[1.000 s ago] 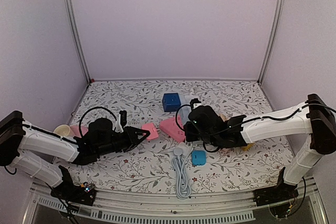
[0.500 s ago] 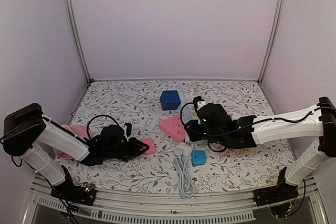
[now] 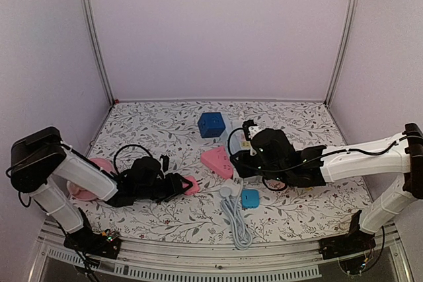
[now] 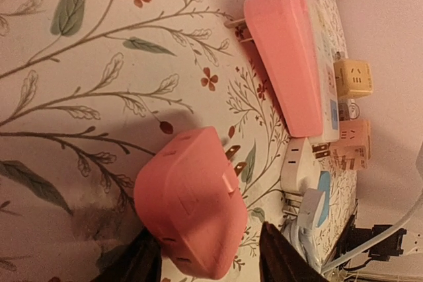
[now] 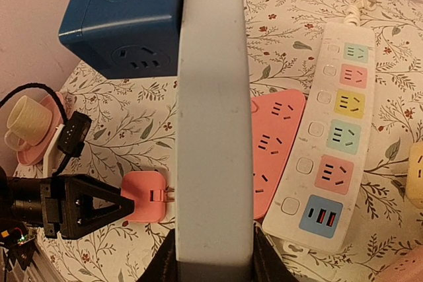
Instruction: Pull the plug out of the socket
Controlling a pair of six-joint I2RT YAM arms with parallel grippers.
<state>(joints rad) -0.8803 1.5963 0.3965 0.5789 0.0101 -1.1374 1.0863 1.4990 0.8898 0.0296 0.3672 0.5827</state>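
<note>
A pink plug (image 3: 190, 185) (image 4: 192, 203) (image 5: 144, 204) lies on the flowered table with its two prongs bare. It is a short gap away from the pink socket strip (image 3: 217, 161) (image 4: 284, 57) (image 5: 274, 143). My left gripper (image 3: 180, 185) (image 4: 208, 254) (image 5: 112, 206) is low on the table, its jaws open on either side of the plug's back end. My right gripper (image 3: 236, 158) (image 5: 213, 255) is shut on a long pale grey socket bar (image 3: 231, 137) (image 5: 211, 110). The bar points at a blue socket cube (image 3: 213, 125) (image 5: 125, 18); whether the two are joined is hidden.
A white power strip with coloured sockets (image 5: 334, 137) lies right of the pink strip. A white round plug with coiled cable (image 3: 228, 193) and a light blue adapter (image 3: 250, 197) are near the front. A cup on a pink saucer (image 5: 30, 120) stands far left; yellow (image 4: 352, 78) and peach (image 4: 353, 143) adapters lie beyond.
The left gripper lowered the pink plug almost straight down onto the table, then opened its jaws. The blue cube and grey bar shifted slightly toward the back left.
</note>
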